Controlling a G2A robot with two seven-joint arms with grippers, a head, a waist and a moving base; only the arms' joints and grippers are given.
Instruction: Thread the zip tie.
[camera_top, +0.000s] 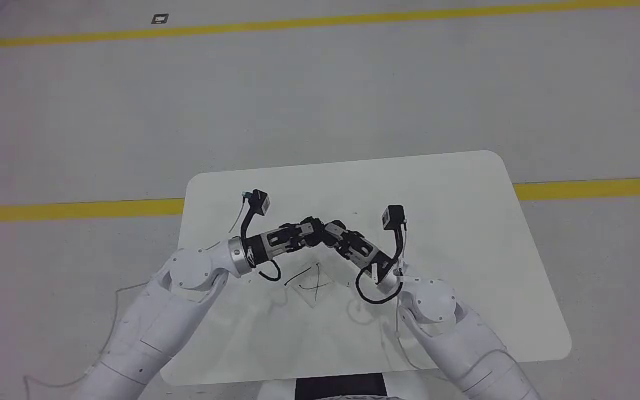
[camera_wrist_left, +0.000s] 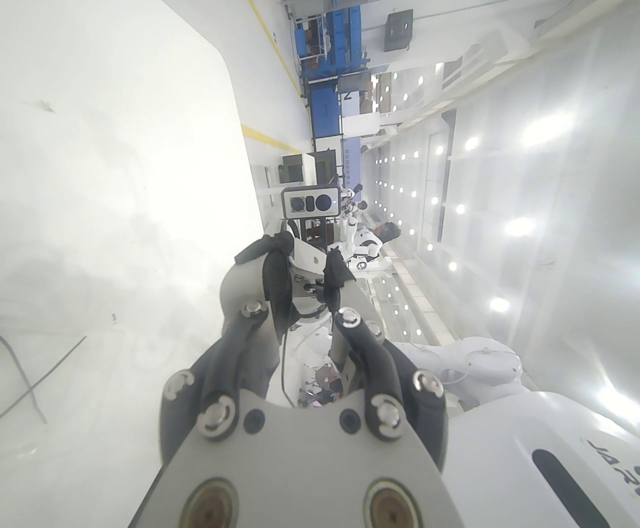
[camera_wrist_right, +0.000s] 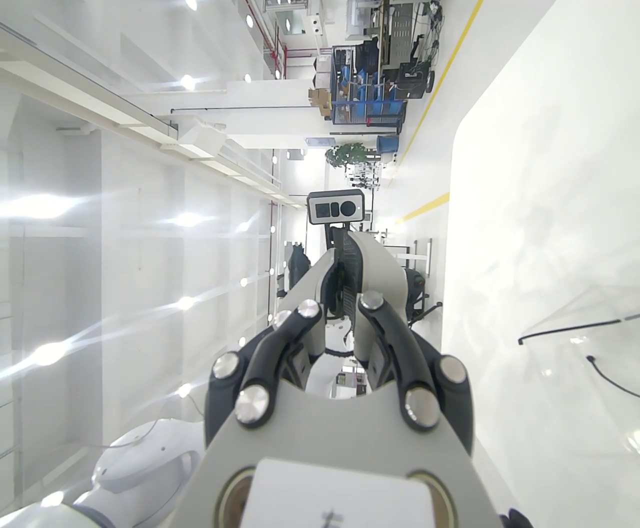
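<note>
Above the white table (camera_top: 450, 200), near its front middle, my two grippers meet tip to tip. The left gripper (camera_top: 316, 229) (camera_wrist_left: 302, 257) has its black-padded fingers (camera_wrist_left: 272, 260) slightly apart, so it is open. A thin dark strand, apparently the zip tie (camera_wrist_left: 286, 340), runs between them. Facing it, the right gripper (camera_top: 337, 236) (camera_wrist_right: 345, 265) has its fingers pressed together, and it seems shut on that zip tie's far end, which is hidden. Loose black zip ties (camera_top: 310, 280) (camera_wrist_left: 30, 385) (camera_wrist_right: 570, 330) lie crossed on the table below the grippers.
The loose ties rest on a clear plastic sheet or bag (camera_wrist_right: 575, 305). The table's far half and right side are bare white surface. A grey floor with yellow lines (camera_top: 300, 22) lies beyond the table's far edge.
</note>
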